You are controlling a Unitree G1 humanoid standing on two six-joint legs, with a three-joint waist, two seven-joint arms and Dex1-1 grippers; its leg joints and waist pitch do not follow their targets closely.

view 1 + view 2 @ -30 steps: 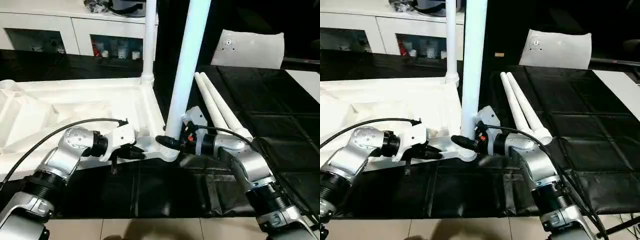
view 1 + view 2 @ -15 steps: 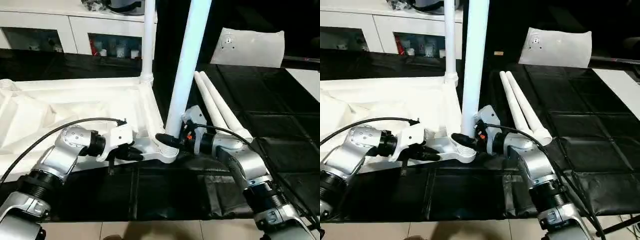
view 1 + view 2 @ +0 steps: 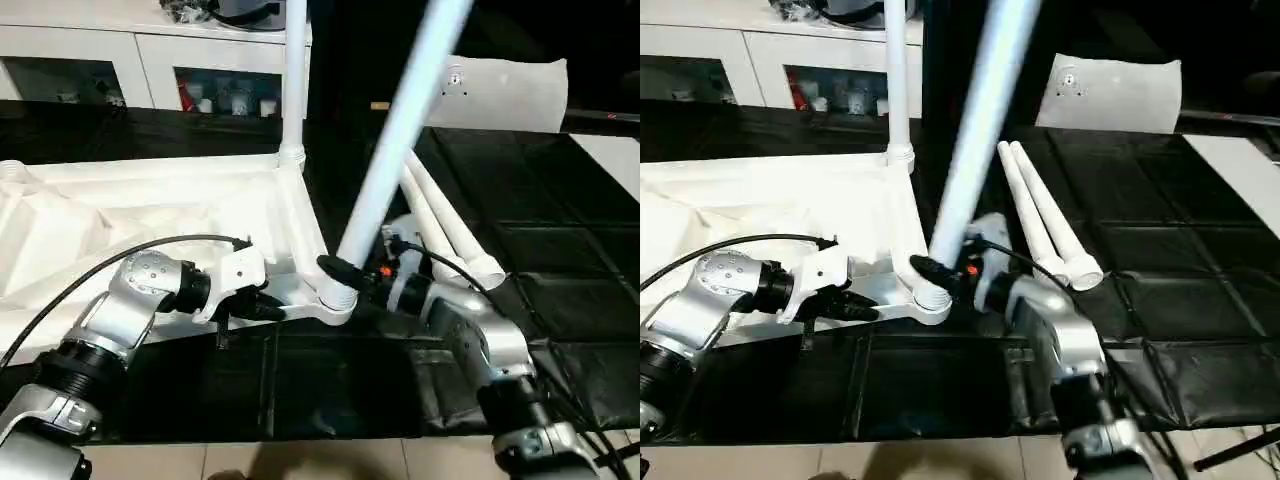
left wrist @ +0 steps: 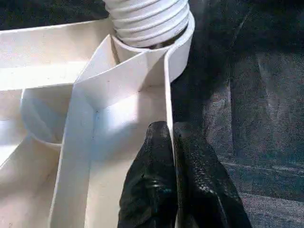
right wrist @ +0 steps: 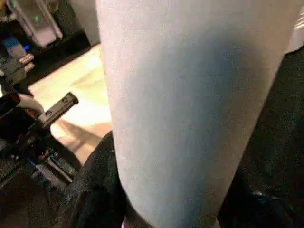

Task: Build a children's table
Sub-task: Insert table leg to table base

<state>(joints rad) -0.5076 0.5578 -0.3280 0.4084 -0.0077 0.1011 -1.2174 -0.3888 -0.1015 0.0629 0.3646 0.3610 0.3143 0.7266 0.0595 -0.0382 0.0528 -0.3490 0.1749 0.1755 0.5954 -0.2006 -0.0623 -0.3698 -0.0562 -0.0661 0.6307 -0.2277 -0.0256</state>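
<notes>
The white tabletop [image 3: 150, 215] lies underside up on the black cover, at the left. One leg [image 3: 294, 80] stands upright in its far right corner socket. My right gripper [image 3: 347, 275] is shut on the base of a second leg [image 3: 395, 140], which leans to the right with its threaded end [image 4: 149, 19] at the near right corner socket [image 3: 335, 298]. My left gripper [image 4: 170, 130] is shut on the tabletop's near rim [image 4: 167, 95], just left of that socket. Two more legs [image 3: 445, 225] lie side by side on the cover to the right.
A flat white bag [image 3: 505, 95] lies at the back right and a white board strip [image 3: 615, 160] at the right edge. White cabinets [image 3: 150, 65] stand behind the work. A black cable [image 3: 120, 255] loops over my left forearm. Pale floor runs along the near edge.
The leg in my right gripper has tipped from nearly upright to a clear lean to the right, and my right wrist has turned with it. My left gripper has stayed on the rim.
</notes>
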